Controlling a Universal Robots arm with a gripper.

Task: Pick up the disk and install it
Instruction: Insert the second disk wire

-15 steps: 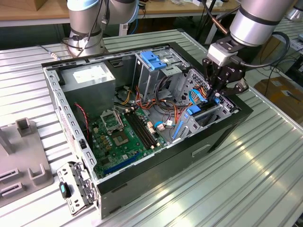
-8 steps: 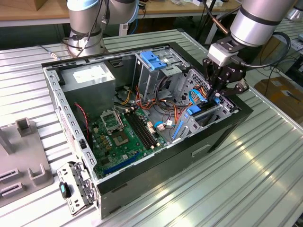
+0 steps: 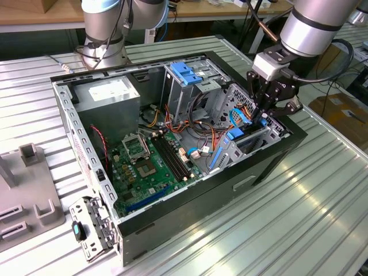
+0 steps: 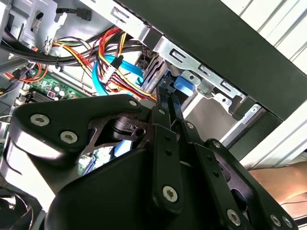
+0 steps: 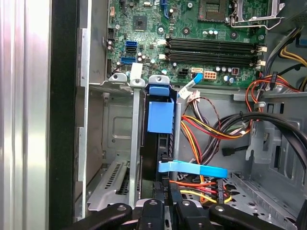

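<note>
The disk [image 5: 159, 117] stands on edge in the drive bay [image 5: 136, 158] of the computer case [image 3: 276, 152], lined up for sliding home. The gripper [image 5: 165, 191] pinches its near end, fingers closed on it, steadying it between the cables [image 5: 211, 132].

The exterior view shows 1 open black computer case [image 3: 190, 207] on the slatted metal table [image 3: 322, 218], holding 1 green motherboard [image 3: 146, 167] at centre and 1 grey power supply box with a white label [image 3: 109, 98] at upper left. 2 grey robot arms [image 3: 313, 23] stand along the top edge. 1 black gripper [image 3: 263, 112] hangs at right.
</note>
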